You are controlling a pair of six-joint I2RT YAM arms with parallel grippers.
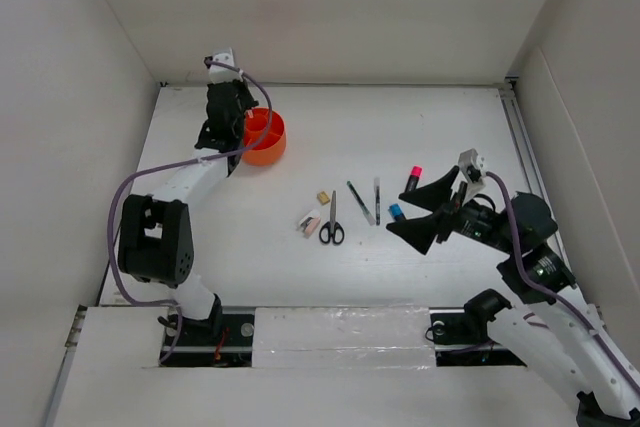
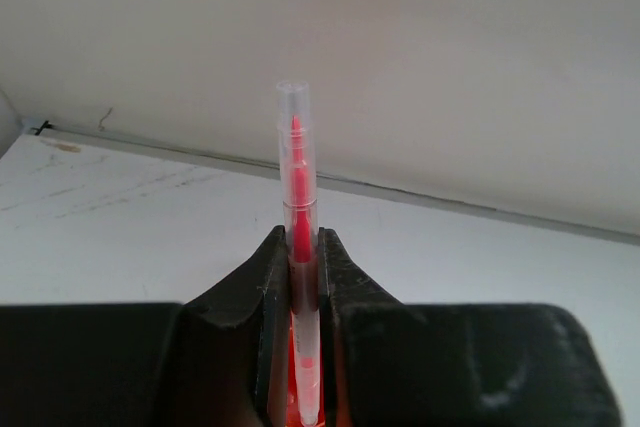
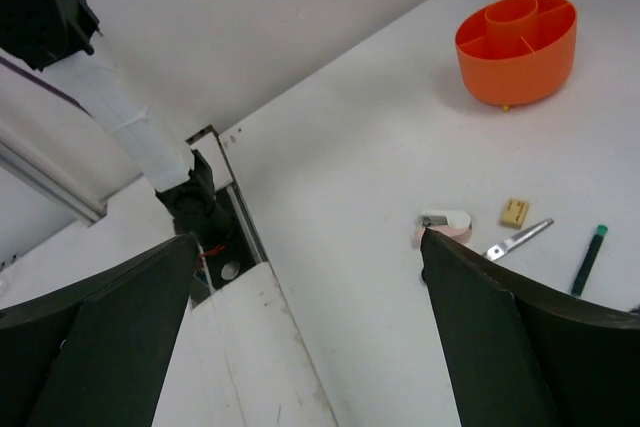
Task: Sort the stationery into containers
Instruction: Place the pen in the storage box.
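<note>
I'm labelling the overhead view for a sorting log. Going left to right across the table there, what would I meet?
orange tub → white and pink stapler → scissors → tilted dark pen → straight dark pen → blue-capped marker → pink-capped marker

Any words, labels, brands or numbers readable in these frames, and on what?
No readable text anywhere.
On the pink pen in the left gripper: no print visible.
On the white and pink stapler: a grey patch at one end, too small to read.
On the orange tub: plain walls, no label.
</note>
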